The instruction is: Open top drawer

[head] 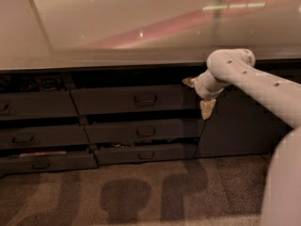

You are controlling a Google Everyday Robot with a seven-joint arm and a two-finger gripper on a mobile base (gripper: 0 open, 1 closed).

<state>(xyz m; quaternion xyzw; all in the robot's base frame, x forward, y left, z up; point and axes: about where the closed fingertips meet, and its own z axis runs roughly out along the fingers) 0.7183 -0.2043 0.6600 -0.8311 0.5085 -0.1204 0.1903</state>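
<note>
The top drawer is the wide dark grey front in the middle column, just under the countertop, with a small black loop handle at its centre. A dark gap runs above its front. My gripper hangs at the drawer's right end, well to the right of the handle, on the white arm that reaches in from the right. Its two tan fingertips stand apart, one high and one low, with nothing between them.
Two shorter drawer fronts lie below the top drawer, and more drawers stack at the left; the lowest left one is slightly out. A plain dark cabinet door is at the right. The pale countertop overhangs everything. Speckled floor in front.
</note>
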